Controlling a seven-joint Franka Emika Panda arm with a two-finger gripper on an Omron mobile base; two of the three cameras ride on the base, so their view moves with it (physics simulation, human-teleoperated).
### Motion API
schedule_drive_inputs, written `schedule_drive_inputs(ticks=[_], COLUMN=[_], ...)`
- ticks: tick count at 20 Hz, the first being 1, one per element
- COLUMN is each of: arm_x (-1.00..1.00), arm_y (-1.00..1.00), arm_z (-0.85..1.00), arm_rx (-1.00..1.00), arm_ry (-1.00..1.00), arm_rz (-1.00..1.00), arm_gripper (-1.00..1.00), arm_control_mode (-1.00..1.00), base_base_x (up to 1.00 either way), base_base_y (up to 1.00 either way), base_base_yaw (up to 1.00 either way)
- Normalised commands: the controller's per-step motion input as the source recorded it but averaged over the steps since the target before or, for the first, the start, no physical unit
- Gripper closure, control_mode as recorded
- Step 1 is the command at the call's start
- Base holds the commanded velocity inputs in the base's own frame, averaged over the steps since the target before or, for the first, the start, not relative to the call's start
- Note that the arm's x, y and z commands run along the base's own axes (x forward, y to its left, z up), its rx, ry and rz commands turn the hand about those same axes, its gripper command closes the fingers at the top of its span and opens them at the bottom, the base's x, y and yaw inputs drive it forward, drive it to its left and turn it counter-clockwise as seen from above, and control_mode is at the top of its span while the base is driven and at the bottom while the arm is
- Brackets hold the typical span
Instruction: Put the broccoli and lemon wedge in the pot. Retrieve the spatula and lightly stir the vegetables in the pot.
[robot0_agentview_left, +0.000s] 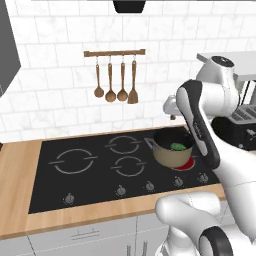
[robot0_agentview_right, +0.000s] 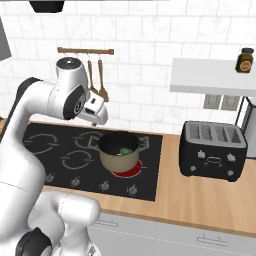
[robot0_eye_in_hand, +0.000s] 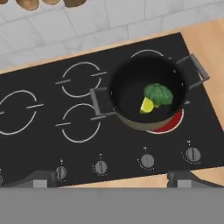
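Hovering pincer (robot0_eye_in_hand: 111, 178) spread wide, pot (robot0_eye_in_hand: 146, 89) holding broccoli (robot0_eye_in_hand: 158, 94), lemon wedge (robot0_eye_in_hand: 146, 105), toaster (robot0_agentview_right: 213, 149) beside.

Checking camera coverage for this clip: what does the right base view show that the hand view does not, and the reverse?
Right base view alone: a black toaster on the counter, a shelf carrying a brown jar, and the arm. Hand view alone: the lemon wedge touching the broccoli. Both: the pot on the glowing red burner, something green inside, and the stove knobs.
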Motion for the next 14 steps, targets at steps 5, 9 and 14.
schedule_drive_inputs(ticks=[5, 9, 14], arm_x=[-0.88, -0.19, 0.0], arm_y=[-0.19, -0.11, 0.0], arm_z=[0.51, 0.01, 0.0], arm_rx=[-0.02, 0.0, 0.0], arm_ry=[-0.12, -0.04, 0.0], arm_rz=[0.0, -0.01, 0.0], arm_gripper=[-1.0, -1.0, -1.0], arm_control_mode=[-1.0, -1.0, -1.0], base_base_x=[0.0, 0.0, 0.0], base_base_y=[0.0, 0.0, 0.0], base_base_yaw=[0.0, 0.0, 0.0])
